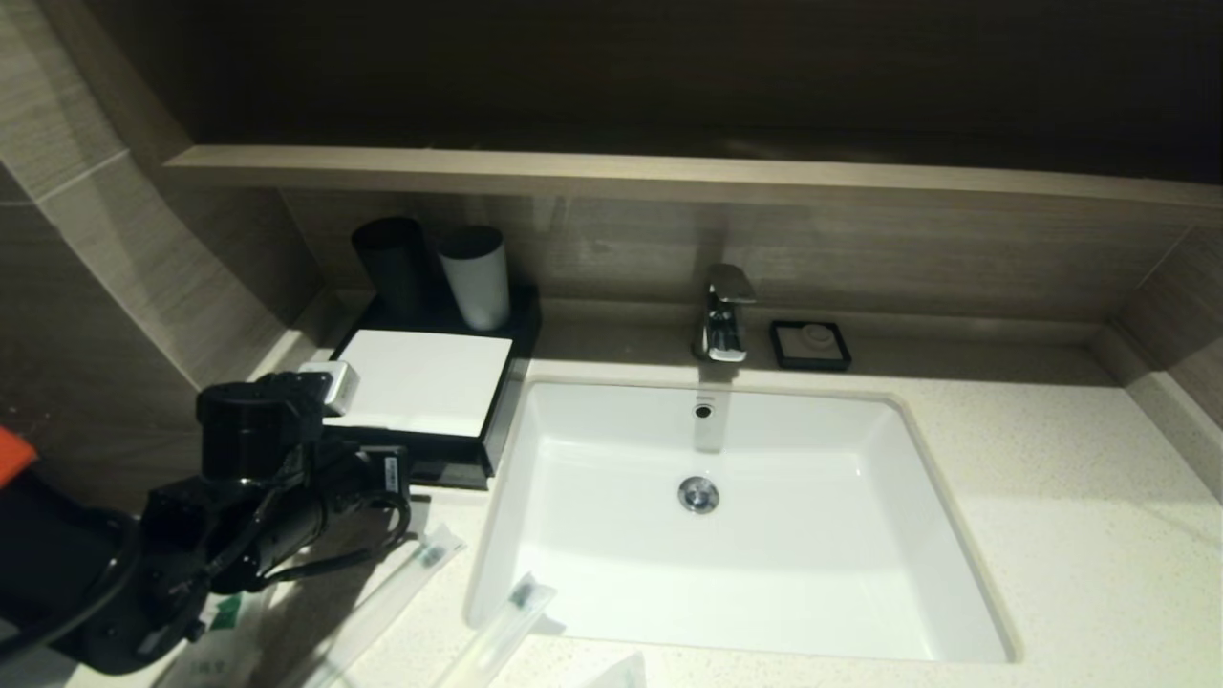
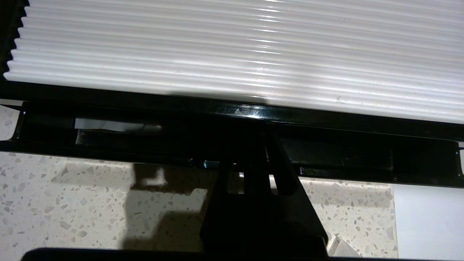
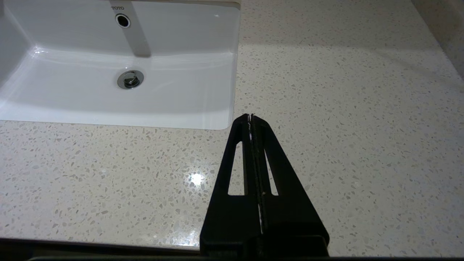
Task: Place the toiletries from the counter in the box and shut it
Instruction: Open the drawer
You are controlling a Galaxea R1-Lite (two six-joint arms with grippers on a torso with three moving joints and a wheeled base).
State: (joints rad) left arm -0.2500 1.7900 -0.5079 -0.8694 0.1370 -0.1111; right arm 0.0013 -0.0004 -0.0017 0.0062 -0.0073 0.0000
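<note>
Speckled counter (image 3: 344,90); basin (image 3: 108,94) marked "TOTO". Box (image 1: 420,382) left of basin, drawer (image 2: 344,159) slightly out. Sleeves (image 1: 401,583), sachet (image 1: 220,631) on counter in front. Left gripper (image 2: 259,163) at drawer, fingers together. Right gripper (image 3: 251,117) pressed together, above counter.

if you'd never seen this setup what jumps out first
The white basin set into the speckled counter fills the middle, with a chrome tap behind it. At its left, the left gripper sits at the pulled-out front drawer of the black box, jaws together. Slim sleeves and a green-marked sachet lie on the near counter, and the right gripper hovers shut beside the basin.
</note>
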